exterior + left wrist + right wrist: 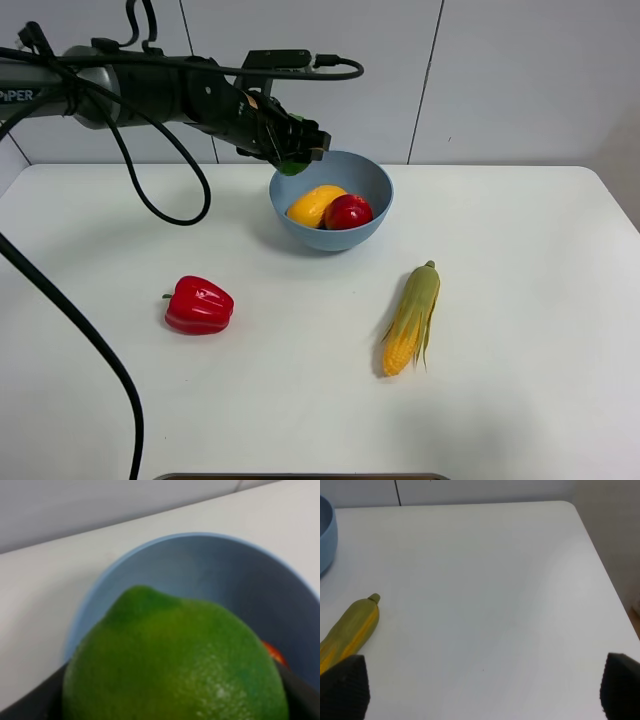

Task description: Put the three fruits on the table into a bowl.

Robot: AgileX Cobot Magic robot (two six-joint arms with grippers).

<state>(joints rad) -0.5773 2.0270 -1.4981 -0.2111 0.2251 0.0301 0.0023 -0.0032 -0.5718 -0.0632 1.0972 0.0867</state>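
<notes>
Nearest you in the high view, low in the frame, the corn cob (410, 320) sits right of centre and the red bell pepper (199, 305) left of centre on the white table (520, 400). Neither one is your job, so leave them be. The right gripper (480, 687) doesn't show in the high view; its wrist camera shows the jaws spread wide with nothing between them, looking across bare tabletop past the corn.

Further back, upper middle of the frame, is the light blue bowl (331, 200), with the mango (314, 205) and the red apple (349, 212) already inside. The left gripper (297, 150) hangs right over the bowl's left rim, clamped on the lime (293, 166).

My take: nudge a bit more toward the bowl's centre before you let go, since the lime looks close to the rim and could bounce out. Drop low and release gently so it doesn't knock the apple.

Only readable writing is "PIPER" on the left arm (40, 85), far upper left.
</notes>
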